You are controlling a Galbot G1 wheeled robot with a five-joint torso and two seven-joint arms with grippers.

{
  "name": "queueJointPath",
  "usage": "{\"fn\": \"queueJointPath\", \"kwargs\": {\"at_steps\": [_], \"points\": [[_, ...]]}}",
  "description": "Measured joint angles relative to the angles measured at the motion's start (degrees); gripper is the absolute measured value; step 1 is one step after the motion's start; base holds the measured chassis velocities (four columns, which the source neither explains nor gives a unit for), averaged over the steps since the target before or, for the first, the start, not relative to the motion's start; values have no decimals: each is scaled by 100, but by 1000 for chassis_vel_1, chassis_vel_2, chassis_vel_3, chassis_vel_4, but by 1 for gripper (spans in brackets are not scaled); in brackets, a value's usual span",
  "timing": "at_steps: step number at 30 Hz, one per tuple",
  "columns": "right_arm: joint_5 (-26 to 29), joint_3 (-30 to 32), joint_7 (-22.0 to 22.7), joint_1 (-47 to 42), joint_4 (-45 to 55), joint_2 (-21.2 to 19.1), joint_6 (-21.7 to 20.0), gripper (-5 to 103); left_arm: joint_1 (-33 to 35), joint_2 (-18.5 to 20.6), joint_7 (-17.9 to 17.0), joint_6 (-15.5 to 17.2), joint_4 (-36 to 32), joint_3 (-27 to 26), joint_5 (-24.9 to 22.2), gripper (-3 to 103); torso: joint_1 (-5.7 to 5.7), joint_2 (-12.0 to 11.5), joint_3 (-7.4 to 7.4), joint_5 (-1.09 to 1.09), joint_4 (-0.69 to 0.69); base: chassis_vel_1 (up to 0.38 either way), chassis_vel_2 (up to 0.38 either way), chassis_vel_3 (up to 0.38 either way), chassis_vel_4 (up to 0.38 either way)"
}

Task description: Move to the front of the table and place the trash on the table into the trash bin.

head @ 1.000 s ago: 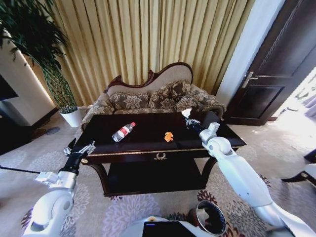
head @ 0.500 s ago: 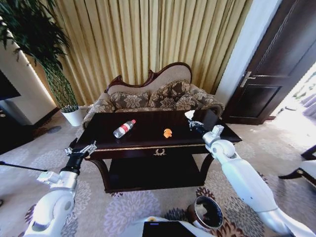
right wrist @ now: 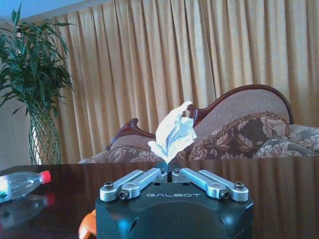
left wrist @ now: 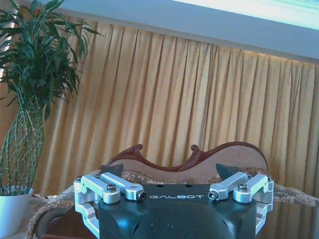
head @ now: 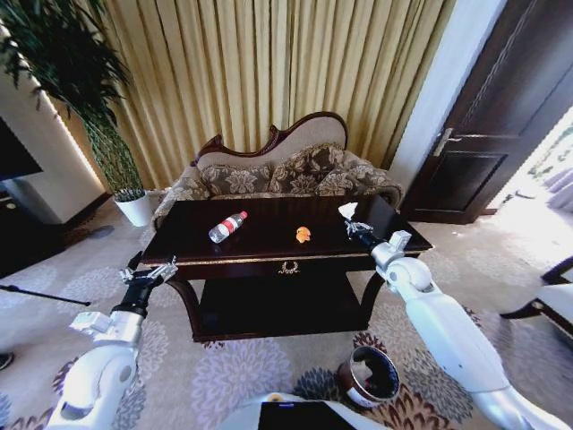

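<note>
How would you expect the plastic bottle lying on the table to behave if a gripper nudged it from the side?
The bottle lies on its side on the glossy table, so it would probably roll. It looks clear and nearly empty, so it is likely light and may skid. Its thin walls might dent under a firm pinch.

The whole head view has shifted (the camera moving, not the room): the tabletop with its bottle and orange scrap now sits farther off and higher, and more carpet shows around the trash bin. The right tool, pinching white crumpled paper, has drawn back toward the tabletop's right front corner
</note>
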Motion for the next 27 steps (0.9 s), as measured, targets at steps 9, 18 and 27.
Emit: {"fn": "queueJointPath", "kwargs": {"at_steps": [9, 18, 27], "points": [[-30, 48, -17, -99, 21, 14, 42, 0, 6, -23, -4, 2, -8, 41, 24, 100, -2, 2, -1, 0, 0, 142, -153, -134, 160], [-53, 49, -12, -126, 21, 83, 96, 0, 14, -32, -9, 2, -20, 49, 41, 100, -3, 3, -1, 0, 0, 104, -107, -96, 101], [-100, 81, -12, -203, -19, 129, 169, 0, 17, -32, -11, 2, -30, 58, 53, 100, 2, 0, 1, 0, 0, 0, 0, 0, 0]]}}
